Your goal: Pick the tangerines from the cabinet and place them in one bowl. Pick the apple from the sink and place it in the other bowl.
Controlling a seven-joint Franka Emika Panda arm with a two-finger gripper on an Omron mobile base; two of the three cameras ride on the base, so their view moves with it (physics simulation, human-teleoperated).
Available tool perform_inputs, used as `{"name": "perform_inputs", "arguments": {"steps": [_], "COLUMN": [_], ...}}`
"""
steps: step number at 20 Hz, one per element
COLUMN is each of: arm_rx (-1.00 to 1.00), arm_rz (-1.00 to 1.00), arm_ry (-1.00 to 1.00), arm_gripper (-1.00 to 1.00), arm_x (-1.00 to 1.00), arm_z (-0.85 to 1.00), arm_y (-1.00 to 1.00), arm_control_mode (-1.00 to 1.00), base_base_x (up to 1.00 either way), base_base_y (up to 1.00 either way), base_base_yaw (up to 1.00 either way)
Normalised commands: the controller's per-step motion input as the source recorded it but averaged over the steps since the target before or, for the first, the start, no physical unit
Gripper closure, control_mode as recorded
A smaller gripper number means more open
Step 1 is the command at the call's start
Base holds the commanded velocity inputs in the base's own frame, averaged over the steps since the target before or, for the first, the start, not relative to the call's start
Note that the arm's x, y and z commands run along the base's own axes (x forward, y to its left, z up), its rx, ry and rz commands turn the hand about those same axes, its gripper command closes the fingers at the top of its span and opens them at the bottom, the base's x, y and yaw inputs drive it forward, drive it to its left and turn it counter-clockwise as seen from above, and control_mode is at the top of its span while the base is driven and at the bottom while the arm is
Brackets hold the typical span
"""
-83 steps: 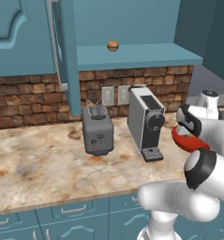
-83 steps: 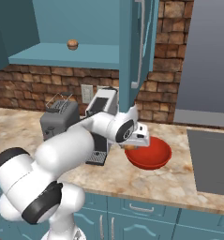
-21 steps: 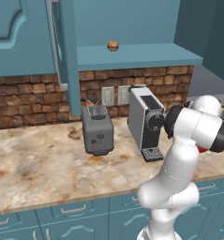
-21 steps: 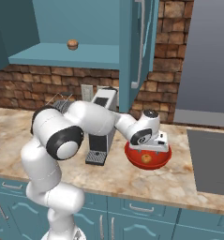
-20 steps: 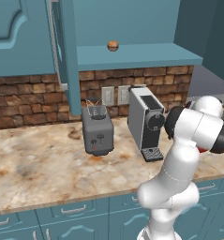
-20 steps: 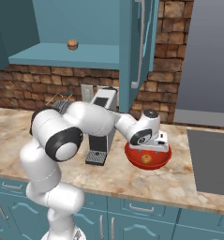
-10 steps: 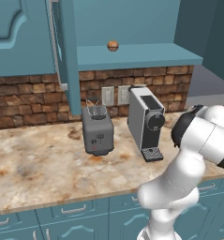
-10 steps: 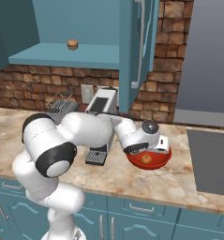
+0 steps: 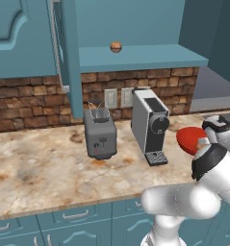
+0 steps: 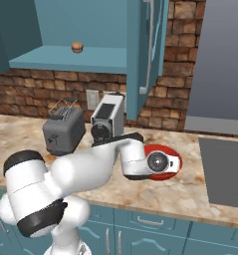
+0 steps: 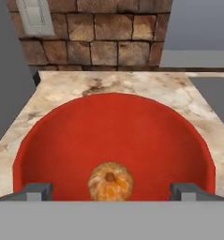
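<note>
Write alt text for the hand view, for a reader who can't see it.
A plain orange tangerine lies inside the red bowl, seen from just above, with the open end effector straddling it, fingertips wide to either side. The bowl sits on a marbled counter in front of a brick wall.

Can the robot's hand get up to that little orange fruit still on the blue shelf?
Probably yes. The tangerine sits alone toward the back of the shelf, the cabinet door is swung open, and the gripper is open and empty over the red bowl, so nothing seems to block the way up.
</note>
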Motion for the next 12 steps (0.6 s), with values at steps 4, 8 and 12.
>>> {"name": "perform_inputs", "arguments": {"steps": [4, 8, 12], "arm_rx": [0.00, 0.00, 0.00], "arm_rz": [0.00, 0.00, 0.00], "arm_ry": [-0.15, -0.08, -0.08], "arm_gripper": [-1.00, -1.00, -1.00], "arm_x": [-0.37, -0.25, -0.21], "arm_z": [0.47, 0.57, 0.57], "arm_y": [0.29, 0.33, 0.30], "arm_control_mode": [-1.00, -1.00, -1.00], "base_base_x": [0.00, 0.00, 0.00], "base_base_y": [0.00, 0.00, 0.00], "base_base_yaw": [0.00, 0.00, 0.00]}}
